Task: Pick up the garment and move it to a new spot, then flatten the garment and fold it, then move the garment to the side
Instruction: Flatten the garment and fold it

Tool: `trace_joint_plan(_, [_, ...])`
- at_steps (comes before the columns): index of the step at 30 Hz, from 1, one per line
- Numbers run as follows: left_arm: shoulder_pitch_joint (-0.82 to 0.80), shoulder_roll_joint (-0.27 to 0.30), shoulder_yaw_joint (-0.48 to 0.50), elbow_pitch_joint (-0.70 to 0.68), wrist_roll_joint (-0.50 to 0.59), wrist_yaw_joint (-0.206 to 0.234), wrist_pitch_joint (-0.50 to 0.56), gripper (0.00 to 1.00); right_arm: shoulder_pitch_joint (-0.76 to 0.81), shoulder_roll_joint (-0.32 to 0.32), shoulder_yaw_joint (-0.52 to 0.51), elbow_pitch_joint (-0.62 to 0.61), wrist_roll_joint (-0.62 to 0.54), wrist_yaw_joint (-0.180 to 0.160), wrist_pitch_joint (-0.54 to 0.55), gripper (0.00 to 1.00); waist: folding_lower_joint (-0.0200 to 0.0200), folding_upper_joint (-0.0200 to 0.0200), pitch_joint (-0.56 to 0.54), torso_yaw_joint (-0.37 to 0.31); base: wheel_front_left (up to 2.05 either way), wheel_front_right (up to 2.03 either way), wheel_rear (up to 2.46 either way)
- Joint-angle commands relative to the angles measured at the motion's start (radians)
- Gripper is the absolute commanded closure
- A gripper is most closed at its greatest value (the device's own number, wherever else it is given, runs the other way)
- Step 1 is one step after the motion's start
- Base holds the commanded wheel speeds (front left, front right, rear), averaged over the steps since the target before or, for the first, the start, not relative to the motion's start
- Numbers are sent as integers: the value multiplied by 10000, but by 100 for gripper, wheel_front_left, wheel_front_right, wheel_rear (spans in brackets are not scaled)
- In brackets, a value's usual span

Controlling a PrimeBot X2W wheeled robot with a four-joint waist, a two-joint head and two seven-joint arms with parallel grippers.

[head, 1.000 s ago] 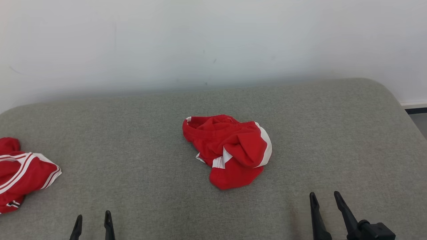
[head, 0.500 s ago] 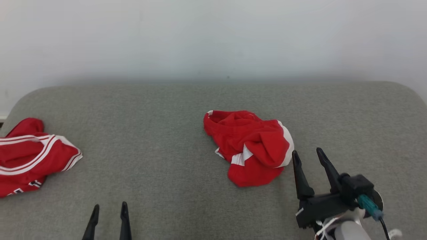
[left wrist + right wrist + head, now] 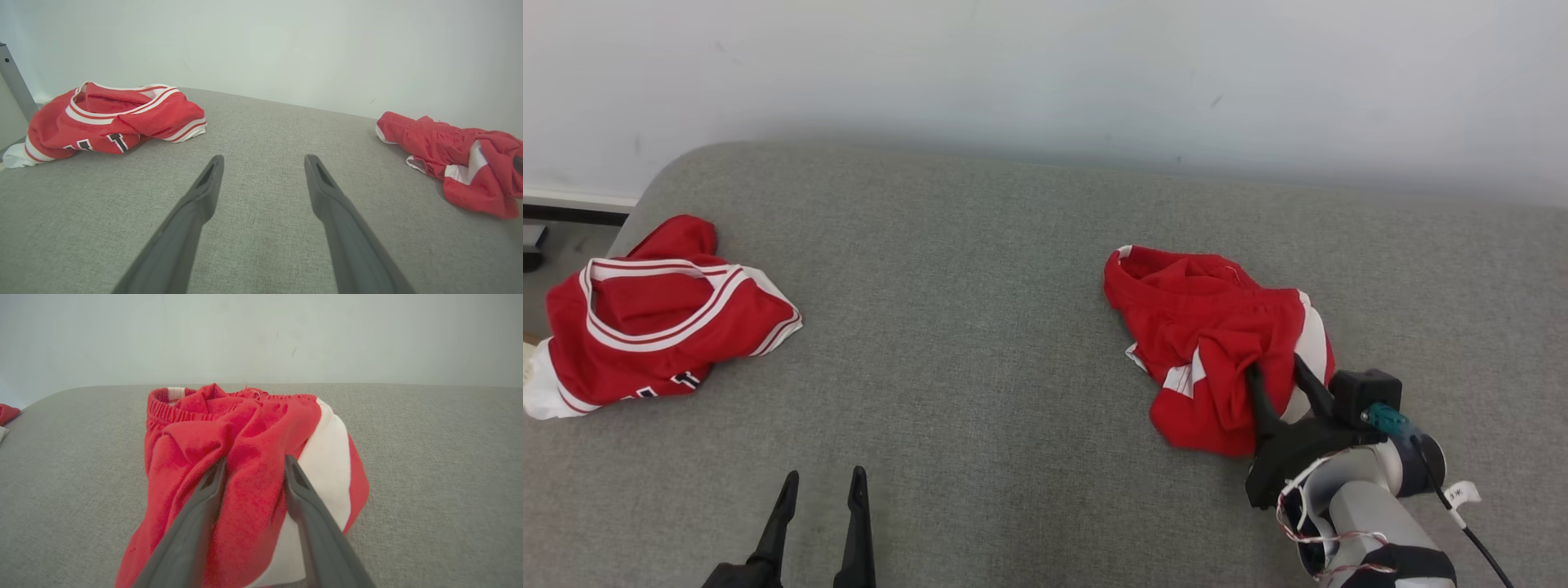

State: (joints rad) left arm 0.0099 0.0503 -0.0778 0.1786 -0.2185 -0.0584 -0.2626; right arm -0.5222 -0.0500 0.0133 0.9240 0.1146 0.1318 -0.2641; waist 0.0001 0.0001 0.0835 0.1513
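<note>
Where the crumpled red shorts with a white side panel (image 3: 1201,327) bunch up at their near right edge, the right tool (image 3: 1274,365) has its two dark fingers spread to either side of a raised fold. In the right wrist view the cloth fills the gap between them. How hard they press on it cannot be told, and the shorts lie on the grey woven surface (image 3: 972,367), not lifted. In the head view the cloth covers part of the left finger, and the tool's black body hides the hem beneath it. Both wrist views cut the shorts off, one at the right edge, the other at the bottom. The shorts sit right of centre on the surface, near the pale wall (image 3: 1045,65) behind.

Behind the right tool comes a pale forearm (image 3: 1356,506) wrapped in thin red and white wires, cut off at the bottom of the head view. The left tool (image 3: 824,474) hovers low at the near edge over bare fabric, fingers wide apart and holding nothing, its body out of frame.

Well apart on the far left lies a rumpled red jersey with white striped trim (image 3: 662,327). Its dark lettering shows in part near its lower edge, and its white corner is clipped by the head view's left edge. Nothing lies between the two garments.
</note>
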Motion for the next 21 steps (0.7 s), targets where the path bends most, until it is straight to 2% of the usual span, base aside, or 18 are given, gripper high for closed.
trace_joint_plan(1, [-136, 0, 60, -12, -57, 36, -25, 0, -74, -14, 75, 27, 103, -22, -14, 100, -1, -1, 70, 80, 0, 0, 0])
trace_joint_plan(6, [-121, 0, 178, 43, -68, 15, -25, 0, 195, -10, 239, -637, -15, -22, -16, 100, -1, -1, -22, -155, 0, 0, 0])
trace_joint_plan(11, [-163, -2, 258, 49, -192, -33, -25, 0, 550, -11, 636, -1974, -462, -22, -17, 100, -1, -1, -117, -464, 0, 0, 0])
trace_joint_plan(17, [-297, 0, 154, 57, -296, -112, -23, 0, 835, -5, 2165, -3724, -820, -22, -16, 100, -1, -1, -162, -593, 0, 0, 0])
trace_joint_plan(18, [-297, 0, 154, 57, -296, -112, -23, 0, 835, -5, 2165, -3724, -820, -22, -16, 100, -1, -1, -162, -593, 0, 0, 0])
trace_joint_plan(21, [-297, 0, 63, 61, -376, -120, -25, 0, 998, -79, 3331, -4306, -828, -22, -14, 100, -1, -1, -186, -556, 0, 0, 0])
